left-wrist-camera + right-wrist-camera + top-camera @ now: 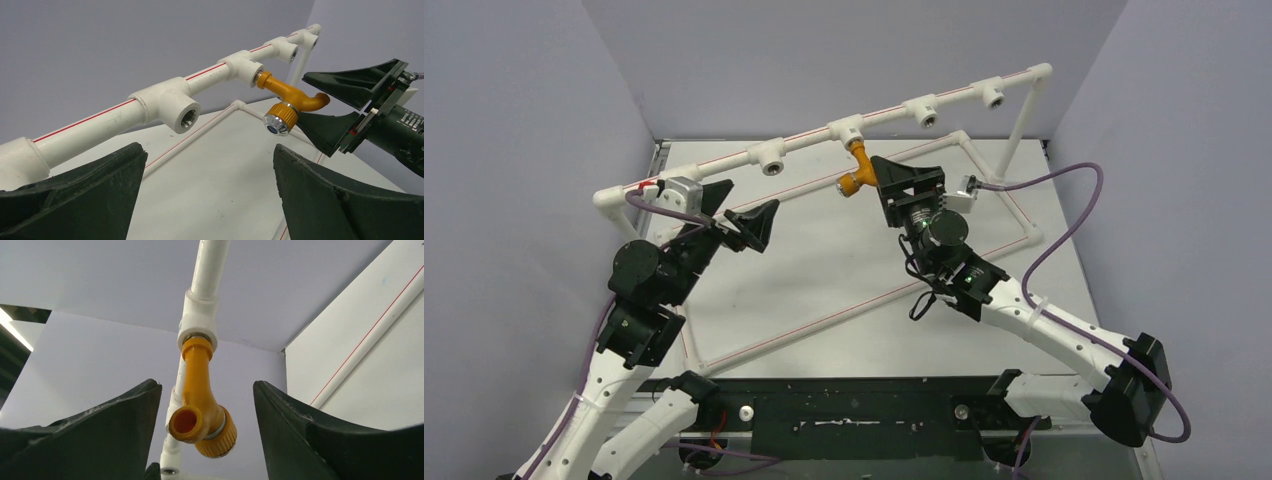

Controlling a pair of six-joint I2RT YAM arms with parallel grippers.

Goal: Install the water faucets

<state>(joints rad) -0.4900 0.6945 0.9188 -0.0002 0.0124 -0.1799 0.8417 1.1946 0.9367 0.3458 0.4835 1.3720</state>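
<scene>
Hanging from the rail: the water faucet [856, 168] — orange-brass, its inlet end seated in the second tee socket [849, 131] from the left on the raised white pipe [809, 143], its body dropping below the pipe toward the arms.
Faucet detail: in the left wrist view its silvery round end [276, 124] faces the camera on the side branch and the bent spout curls off to the right; in the right wrist view the open mouth of the spout looks straight at the lens.
Right fingers [117, 420]: spread apart, one on either side of the faucet, with clear space between each finger and the orange body — gripping nothing.
Left fingers [85, 197]: spread wide with nothing between them, held just below the pipe by the leftmost tee socket [175, 106], well apart from the faucet.
Other sockets: two more tees sit along the pipe to the right of the faucet, their round mouths facing the arms.
Lower frame [804, 323]: white pipe with a red stripe, lying flat on the table [844, 260].
Pipe marking: a thin red line runs along the raised pipe too.
Cable [1100, 185]: purple, looping out from the right wrist and back along that arm.
</scene>
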